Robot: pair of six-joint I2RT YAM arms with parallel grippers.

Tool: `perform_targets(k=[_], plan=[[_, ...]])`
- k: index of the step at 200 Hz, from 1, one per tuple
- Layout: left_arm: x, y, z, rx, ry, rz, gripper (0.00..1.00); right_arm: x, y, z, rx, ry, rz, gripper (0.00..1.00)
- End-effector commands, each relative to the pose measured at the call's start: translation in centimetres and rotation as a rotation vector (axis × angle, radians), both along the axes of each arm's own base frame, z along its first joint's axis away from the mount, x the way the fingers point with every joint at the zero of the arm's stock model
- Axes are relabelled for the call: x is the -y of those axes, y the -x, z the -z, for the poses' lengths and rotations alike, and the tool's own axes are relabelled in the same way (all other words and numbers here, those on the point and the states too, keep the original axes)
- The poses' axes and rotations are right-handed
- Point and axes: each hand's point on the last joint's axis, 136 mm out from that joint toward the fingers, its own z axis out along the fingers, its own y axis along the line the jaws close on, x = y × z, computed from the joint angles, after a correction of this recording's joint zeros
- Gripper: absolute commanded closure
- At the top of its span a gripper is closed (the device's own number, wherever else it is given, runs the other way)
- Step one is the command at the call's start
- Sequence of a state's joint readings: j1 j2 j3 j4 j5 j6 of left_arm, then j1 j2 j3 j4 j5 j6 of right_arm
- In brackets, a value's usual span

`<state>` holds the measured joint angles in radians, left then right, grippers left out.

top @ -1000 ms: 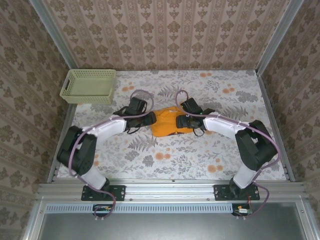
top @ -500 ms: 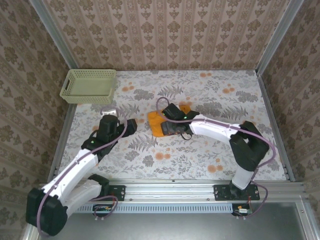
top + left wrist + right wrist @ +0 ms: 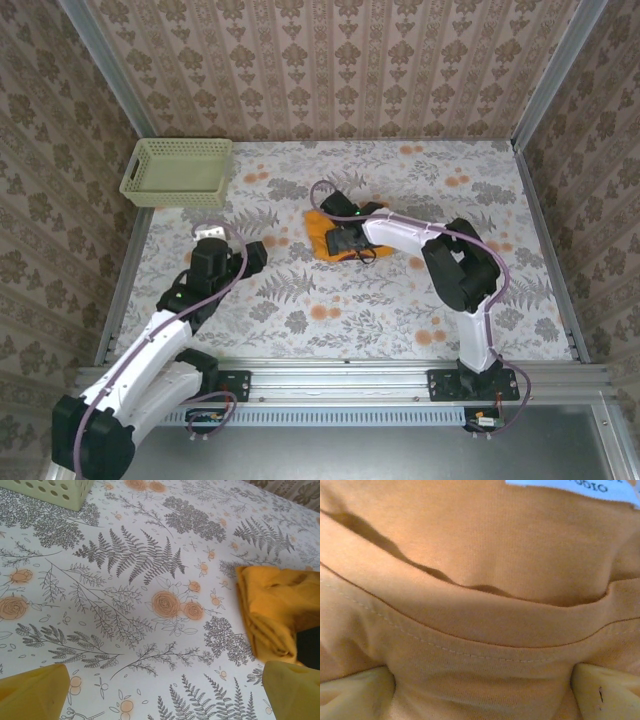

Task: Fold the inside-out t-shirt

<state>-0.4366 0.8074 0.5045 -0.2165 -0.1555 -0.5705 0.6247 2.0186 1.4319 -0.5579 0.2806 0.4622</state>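
Left arm has pulled back toward the near-left of the floral-print table (image 3: 400,300), and the right arm has swung in over the shirt. Left gripper (image 3: 256,254) hangs w/ fingers (image 3: 30,692) spread wide, nothing btwn them. Soft orange-yellow cotton t-shirt (image 3: 315,228) lies bunched mid-table, largely hidden under the right gripper (image 3: 336,243). Its fingers (image 3: 607,692) are also spread wide, pressed on cloth (no pinch seen). White label (image 3: 570,487) is cut off, print only partly readable. Pale green plastic mesh basket (image 3: 177,172) sits at the far-left corner.
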Motion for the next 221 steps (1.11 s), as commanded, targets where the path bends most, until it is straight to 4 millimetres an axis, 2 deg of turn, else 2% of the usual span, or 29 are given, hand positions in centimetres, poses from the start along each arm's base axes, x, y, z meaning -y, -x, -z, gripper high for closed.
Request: perform_targets(k=[1,21,41,147,177,221], plan=[[-0.5,-0.1,-0.1,0.025,-0.022,-0.007,0.0,4.8,-1.0,1.1,-0.065,0.073,0.046,0.08],[-0.5,-0.1,0.1,0.023,-0.019,-0.006,0.0,7.7,-3.1,0.2,-0.058,0.072,0.059,0.07],[-0.6,-0.1,0.2,0.023,-0.013,-0.008,0.0,10.2,-5.4,0.2,-0.071,0.054,0.069,0.07],[-2.1,0.0,-0.4,0.059,-0.034,-0.056,0.0,20.9,-15.0,0.6,-0.082,0.117,0.103,0.07],[-2.4,-0.1,-0.4,0.06,-0.036,-0.073,0.0,22.5,-17.2,0.7,-0.068,0.118,0.104,0.07],[-2.9,-0.7,-0.6,0.067,-0.058,-0.102,0.0,23.3,-19.3,1.0,-0.047,0.111,0.086,0.06]])
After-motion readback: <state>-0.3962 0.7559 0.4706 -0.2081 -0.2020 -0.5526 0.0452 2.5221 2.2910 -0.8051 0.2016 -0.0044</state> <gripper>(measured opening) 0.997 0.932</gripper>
